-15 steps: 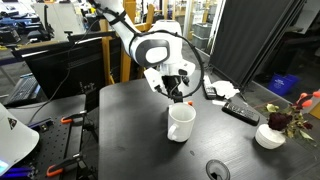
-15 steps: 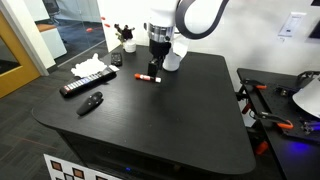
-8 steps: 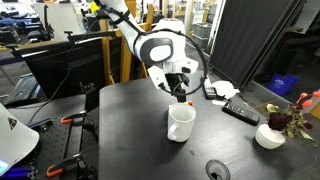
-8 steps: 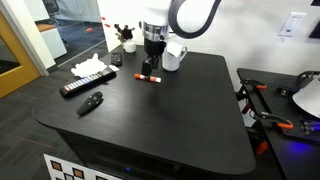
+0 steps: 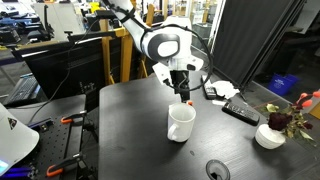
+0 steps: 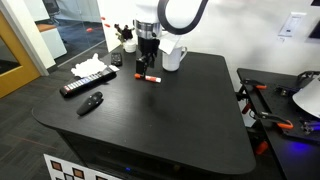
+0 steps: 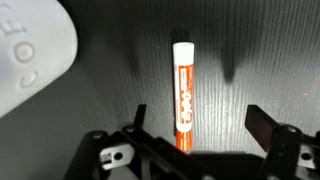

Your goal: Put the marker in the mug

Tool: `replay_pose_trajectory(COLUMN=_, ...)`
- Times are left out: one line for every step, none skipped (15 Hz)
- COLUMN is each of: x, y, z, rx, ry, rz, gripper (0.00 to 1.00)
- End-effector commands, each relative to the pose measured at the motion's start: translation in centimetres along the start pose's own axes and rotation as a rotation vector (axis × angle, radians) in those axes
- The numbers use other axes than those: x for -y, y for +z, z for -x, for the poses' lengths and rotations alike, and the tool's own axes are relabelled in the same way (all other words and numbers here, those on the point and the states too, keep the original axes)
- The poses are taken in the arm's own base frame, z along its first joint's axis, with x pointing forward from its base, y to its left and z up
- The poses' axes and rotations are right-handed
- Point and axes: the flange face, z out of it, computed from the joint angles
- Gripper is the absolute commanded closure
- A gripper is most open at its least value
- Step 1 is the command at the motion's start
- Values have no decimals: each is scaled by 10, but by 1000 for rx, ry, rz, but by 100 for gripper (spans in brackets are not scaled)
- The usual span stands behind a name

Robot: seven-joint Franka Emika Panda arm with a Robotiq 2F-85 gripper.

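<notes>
We see the gripper (image 7: pixel 198 128) spread wide open in the wrist view, holding nothing, with the marker (image 7: pixel 181 95) lying flat on the table (image 7: pixel 270 50) between its fingers. The mug (image 7: pixel 30 55) sits off to the left, cut off by the frame. In an exterior view the mug (image 5: pixel 181 122) mostly hides the marker.

Black table (image 6: pixel 175 115) before white wall (image 6: pixel 262 28), wooden door (image 6: pixel 14 48), grey carpet (image 6: pixel 14 132)

Marker (image 7: pixel 182 95) flat on the table (image 7: pixel 265 45), mug (image 7: pixel 30 55) near beside it, claw (image 7: pixel 198 118) spread above.
</notes>
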Motion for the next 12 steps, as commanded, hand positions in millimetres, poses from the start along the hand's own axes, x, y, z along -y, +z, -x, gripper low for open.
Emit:
replay_pose_trajectory(x=0, y=4, z=-12, rx=34, ry=27, rz=20, gripper=0)
replay_pose_trajectory(x=0, y=7, z=-14, rx=38, ry=27, rz=23, gripper=0)
replay_pose_trajectory(x=0, y=9, z=-15, rx=44, ry=27, rz=24, gripper=0)
replay_pose_trajectory(x=-1, y=12, z=-15, rx=50, ry=27, rz=27, gripper=0)
replay_pose_trajectory(x=-1, y=14, z=-16, rx=54, ry=28, rz=29, gripper=0)
replay_pose_trajectory(x=-1, y=16, z=-17, rx=58, ry=28, rz=30, gripper=0)
replay_pose_trajectory(x=-2, y=18, z=-18, rx=60, ry=29, rz=31, gripper=0)
replay_pose_trajectory(x=-2, y=20, z=-19, rx=61, ry=29, rz=31, gripper=3)
replay_pose_trajectory(x=-3, y=21, z=-19, rx=61, ry=30, rz=30, gripper=27)
replay_pose_trajectory(x=-3, y=22, z=-20, rx=60, ry=30, rz=31, gripper=28)
replay_pose_trajectory(x=-3, y=23, z=-20, rx=60, ry=30, rz=31, gripper=31)
replay_pose_trajectory(x=-3, y=24, z=-20, rx=61, ry=30, rz=31, gripper=38)
